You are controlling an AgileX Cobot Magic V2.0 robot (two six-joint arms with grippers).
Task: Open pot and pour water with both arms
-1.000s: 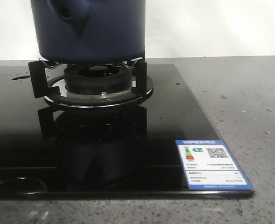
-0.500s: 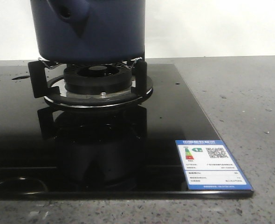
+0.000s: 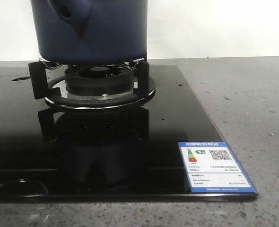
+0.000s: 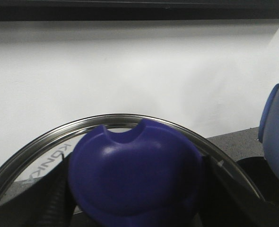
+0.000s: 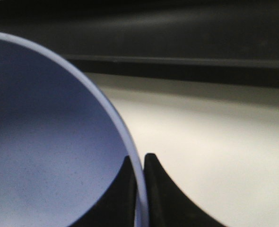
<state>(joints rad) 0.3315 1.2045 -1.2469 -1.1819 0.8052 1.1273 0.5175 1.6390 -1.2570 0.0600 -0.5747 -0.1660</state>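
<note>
The dark navy pot (image 3: pixel 101 33) stands on the gas burner (image 3: pixel 99 82), its handle stub (image 3: pixel 68 12) facing the camera; its top is cut off by the frame. Neither gripper shows in the front view. In the left wrist view my left gripper (image 4: pixel 135 201) is shut on the blue knob (image 4: pixel 135 170) of a glass lid with a metal rim (image 4: pixel 59 133), held up before a white wall. In the right wrist view my right gripper (image 5: pixel 139 189) is shut on the rim of a lighter blue bowl (image 5: pixel 45 142), one finger inside and one outside.
The burner sits on a black glass hob (image 3: pixel 82 142) with an energy label (image 3: pixel 215 165) at its front right corner. Grey speckled counter (image 3: pixel 243 94) lies to the right. A rounded blue object (image 4: pixel 276 137) shows at the edge of the left wrist view.
</note>
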